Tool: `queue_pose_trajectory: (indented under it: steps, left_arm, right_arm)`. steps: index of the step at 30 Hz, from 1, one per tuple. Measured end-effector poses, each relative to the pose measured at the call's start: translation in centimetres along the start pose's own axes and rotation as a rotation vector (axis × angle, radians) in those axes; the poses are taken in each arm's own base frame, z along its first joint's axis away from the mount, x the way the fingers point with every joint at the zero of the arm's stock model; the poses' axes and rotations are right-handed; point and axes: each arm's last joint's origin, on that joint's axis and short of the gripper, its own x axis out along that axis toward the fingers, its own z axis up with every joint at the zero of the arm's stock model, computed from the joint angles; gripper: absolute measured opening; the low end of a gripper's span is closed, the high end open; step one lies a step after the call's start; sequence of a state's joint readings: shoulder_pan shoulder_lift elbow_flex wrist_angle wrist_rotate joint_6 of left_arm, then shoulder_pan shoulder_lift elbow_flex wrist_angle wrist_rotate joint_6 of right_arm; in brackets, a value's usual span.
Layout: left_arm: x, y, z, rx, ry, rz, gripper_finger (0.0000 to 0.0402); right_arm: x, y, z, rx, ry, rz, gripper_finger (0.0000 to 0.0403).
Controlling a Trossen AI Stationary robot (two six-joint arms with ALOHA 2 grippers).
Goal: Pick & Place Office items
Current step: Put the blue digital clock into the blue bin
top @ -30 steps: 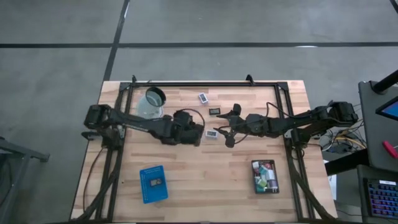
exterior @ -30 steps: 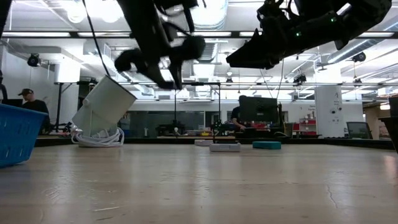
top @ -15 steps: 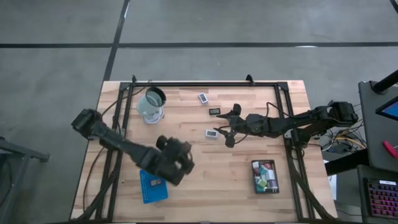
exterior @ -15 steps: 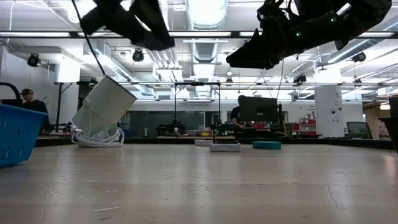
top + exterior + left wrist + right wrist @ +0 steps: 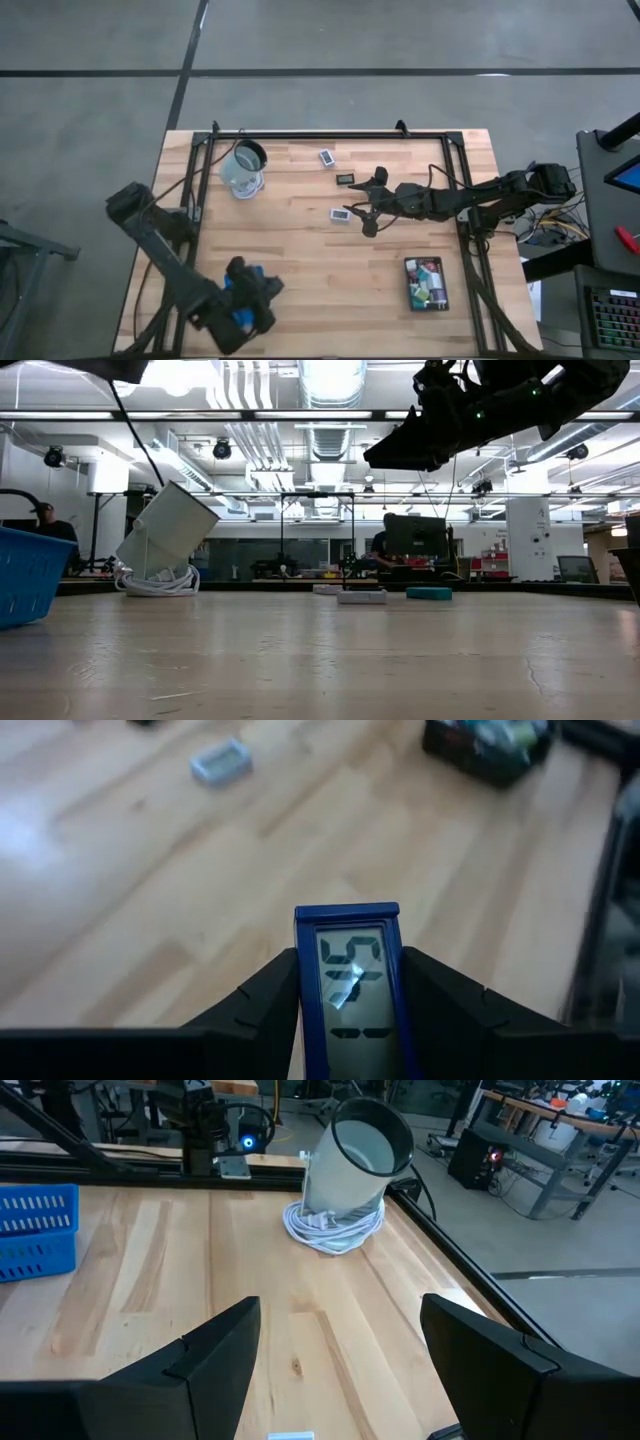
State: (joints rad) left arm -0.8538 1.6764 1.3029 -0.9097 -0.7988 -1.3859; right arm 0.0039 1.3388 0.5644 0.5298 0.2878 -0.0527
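Room: a large lit workshop with ceiling lights and desks shows behind the counter in the low view; a person sits far off at its left edge.
Counter (image 5: pixel 300 260): pale wood planks with a dark frame around them.
Left hand (image 5: pixel 245 305): over the blue tray (image 5: pixel 243 315) at the near left of the counter. The left wrist view shows its two fingers (image 5: pixel 262 1000) clamped on a small display (image 5: pixel 350 985), which the high view hides.
Small display: a flat rectangle with a dark blue rim and a pale grey screen showing dark segment digits, standing up between the fingers.
Right hand (image 5: pixel 366 203): held above the middle of the counter, fingers well apart, clear in the right wrist view (image 5: pixel 335 1370); nothing between them.
Loose items: a white flat piece (image 5: pixel 342 214) lies just beside the right hand, a dark flat piece (image 5: pixel 345 179) and a white one (image 5: pixel 327 157) farther back. The low view shows them as low slabs in a row (image 5: pixel 361 596).
Black tray (image 5: pixel 427 284): near right, filled with small coloured blocks; only the high view shows them clearly.
Cup (image 5: pixel 243 167): whitish-grey, tilted, resting on a coil of white cable (image 5: pixel 333 1227), at the far left.
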Motion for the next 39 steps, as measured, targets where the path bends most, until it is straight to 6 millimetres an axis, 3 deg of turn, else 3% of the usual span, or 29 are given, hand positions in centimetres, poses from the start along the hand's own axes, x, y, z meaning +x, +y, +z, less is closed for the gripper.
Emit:
queue_pose_trajectory:
  steps: [6,11,22,39]
  left_arm:
    - [-2.0,0.6,-2.3,-0.019,0.113,0.012,0.0163]
    - [-2.5,1.2,-3.8,-0.058,0.169,0.035,0.0164]
    - [0.5,3.4,-7.8,-0.162,0.309,0.069,0.0162]
    - [3.0,5.0,-10.5,-0.274,0.387,0.004,0.0164]
  right_arm:
    - [0.0,0.0,0.0,0.000,0.000,0.000,0.0274]
    - [0.0,0.0,0.0,0.000,0.000,0.000,0.0274]
    - [0.0,0.0,0.0,0.000,0.000,0.000,0.0274]
    - [0.0,0.0,0.0,0.000,0.000,0.000,0.0274]
